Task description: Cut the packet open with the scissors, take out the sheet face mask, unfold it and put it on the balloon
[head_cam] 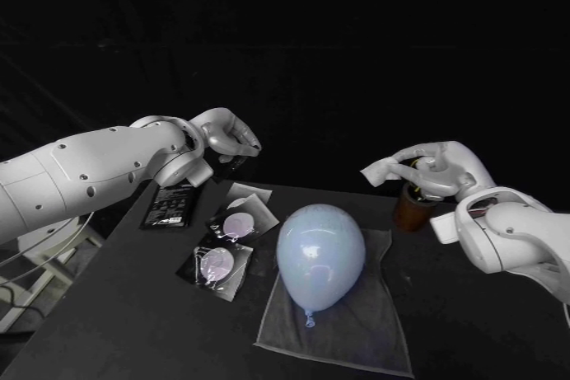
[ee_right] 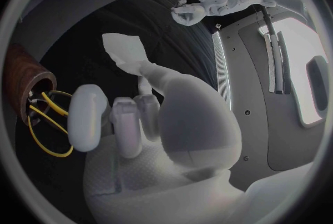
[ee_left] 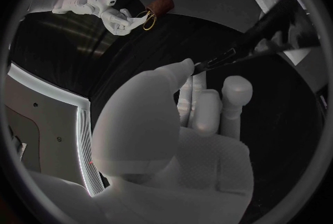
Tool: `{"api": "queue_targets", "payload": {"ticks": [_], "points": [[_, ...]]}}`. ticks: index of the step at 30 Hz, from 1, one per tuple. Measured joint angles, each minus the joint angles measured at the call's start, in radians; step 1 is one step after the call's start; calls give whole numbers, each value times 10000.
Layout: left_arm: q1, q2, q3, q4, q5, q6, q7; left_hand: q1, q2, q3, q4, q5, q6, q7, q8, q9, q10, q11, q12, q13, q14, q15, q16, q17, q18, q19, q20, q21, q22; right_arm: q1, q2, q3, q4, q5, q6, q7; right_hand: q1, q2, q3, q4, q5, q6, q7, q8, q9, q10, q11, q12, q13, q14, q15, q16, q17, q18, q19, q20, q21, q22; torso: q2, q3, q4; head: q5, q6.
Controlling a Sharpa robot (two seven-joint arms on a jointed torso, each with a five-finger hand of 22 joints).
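Observation:
A pale blue balloon (head_cam: 320, 252) lies on a grey cloth (head_cam: 357, 335) in the middle of the table. My left hand (head_cam: 226, 137) is raised over the table's far left and pinches a thin dark packet (ee_left: 271, 24), seen edge-on in the left wrist view. My right hand (head_cam: 433, 170) hovers at a brown cup (head_cam: 411, 211) on the far right. Yellow-handled scissors (ee_right: 49, 135) stand in that cup. The curled fingers (ee_right: 86, 118) are right at the yellow loops and the thumb pinches a white piece against the forefinger. Whether they grip the handles is unclear.
A black packet (head_cam: 166, 205) with white print lies at the table's far left corner. Two clear-fronted packets (head_cam: 238, 225) (head_cam: 214, 266) and a white sheet (head_cam: 252, 194) lie left of the balloon. The table's left edge runs close by them.

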Motion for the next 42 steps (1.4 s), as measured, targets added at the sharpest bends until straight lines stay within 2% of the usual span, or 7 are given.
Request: {"api": "queue_targets", "payload": {"ticks": [9,14,18,23,33,38,42], "points": [[-755,-1345,-462,1140,-249,-230,-120,-54,-54,59,2,0,23,21,-2,0,34,-34,-7,-15,0,0,-4,8,0,0,0,-1,0,-135,2,-5,-76,30,56,13,0,0,-1,0,-15,1,-4,-1,0,-1,0,-2,5,0,0,11,3,-3,0,0,0,-7,-178,-16,73,661,-456],[-1481,-2021,-623,1732,-822,-242,-116,-66,-66,58,3,0,22,20,-13,0,33,-34,-7,-16,0,0,-4,29,0,0,0,-1,29,-160,-34,-14,-88,44,88,18,0,0,-1,1,-17,4,-1,-3,5,-1,1,-5,8,0,0,11,8,-4,0,0,0,-6,-216,-20,104,859,-617],[-1767,-2442,-734,2059,-1308,-204,-87,-66,-67,58,3,0,56,-15,-17,0,70,-70,-16,-43,36,-36,-5,45,-1,0,0,-1,28,-165,-88,-21,-98,52,98,19,0,0,-1,1,20,24,19,-8,8,-1,0,-22,8,0,0,5,8,-4,0,0,0,-4,-200,-25,105,948,-671],[-1929,-2804,-1000,2324,-1924,-70,-14,-117,-118,58,3,0,56,-16,-21,0,70,-70,-16,-43,36,-36,-5,62,0,38,-37,-2,19,-195,-101,-34,-156,64,104,19,1,0,-1,1,26,23,20,-24,16,-2,1,-23,7,0,0,3,8,-5,0,0,0,0,-171,-13,128,1085,-760],[-1994,-2744,-1136,2457,-2708,255,80,-1101,-604,-335,473,5,-753,89,-572,454,-388,245,-388,-228,-187,186,-271,-722,-1,-488,64,-521,-786,-240,-57,-36,-176,88,138,19,1,-1,-2,1,26,19,22,24,15,-2,1,4,-1,0,0,8,0,-6,0,0,0,2,-131,-20,146,1264,-881],[-2036,-2725,-1162,2533,-2888,346,71,-1502,-1021,-1585,918,6,-1527,376,-1156,172,-1225,542,-843,-440,-451,449,-466,-1296,-2,-833,338,-1005,-1392,-246,-56,-38,-182,104,154,18,1,-1,-2,2,25,13,27,25,7,-3,1,5,0,0,0,11,0,-6,0,0,0,0,-109,-8,144,1274,-918],[-2045,-2719,-1167,2586,-2939,339,64,-475,-376,-4438,1868,6,-1736,410,-1509,55,-1748,705,-966,-630,-830,614,-698,-2034,175,-1133,524,-1599,-2089,-249,-50,-39,-184,117,164,18,1,-1,-2,1,23,5,32,25,8,-3,1,5,4,0,1,11,0,-6,0,0,0,-3,-96,0,142,1256,-920]]}}
